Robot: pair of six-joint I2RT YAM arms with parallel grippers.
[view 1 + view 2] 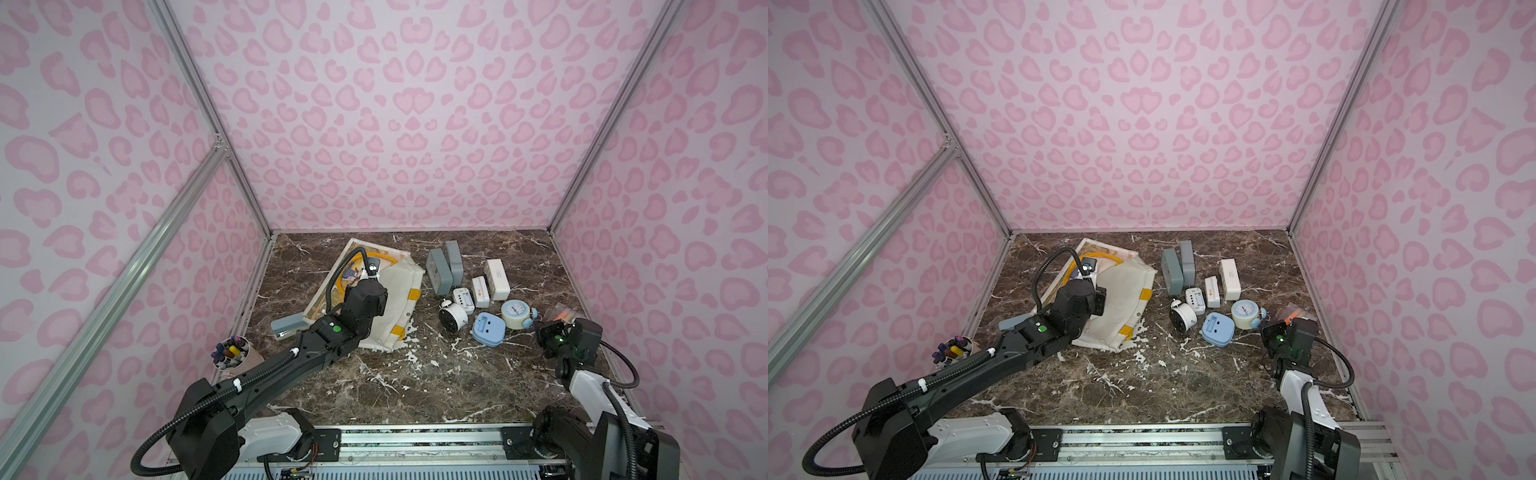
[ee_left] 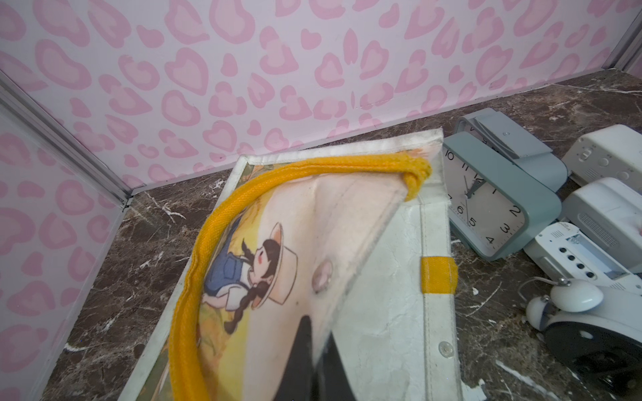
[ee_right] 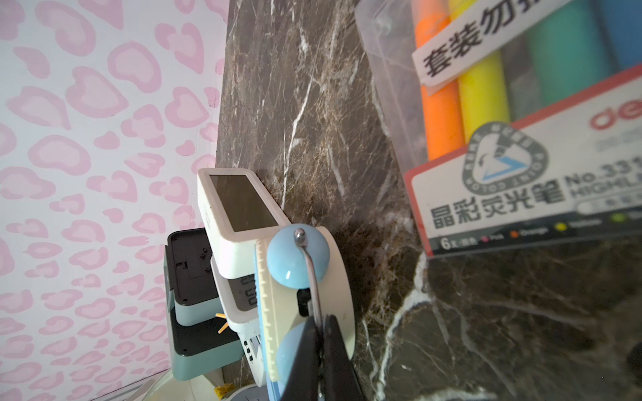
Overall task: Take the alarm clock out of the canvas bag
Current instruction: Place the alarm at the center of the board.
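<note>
At 3 o'clock on worktop [image 1: 415,386], right claw [image 3: 320,321] clamps alarm clock [image 1: 514,312] by thin wire handle [image 3: 311,274]; could slip, tip. Left claw [image 2: 318,328] pinches canvas bag [image 1: 399,291].

The highlighter pack [image 3: 514,194] reads "晶彩荧光笔", "No.331" and "HIGHL", its white sticker [image 3: 486,45] "套装勿", and the grey clock [image 2: 486,211] shows numerals 10, 11, 12, 2–6.

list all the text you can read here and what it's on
"套装勿", cut off: sticker on highlighter pack
"晶彩荧光笔", "No.331", "HIGHLI", "de", last three cut off: pack's card
"10 11 12 2 3 4 5 6": grey clock dial
Small print on pack and white clocks: unreadable
</note>
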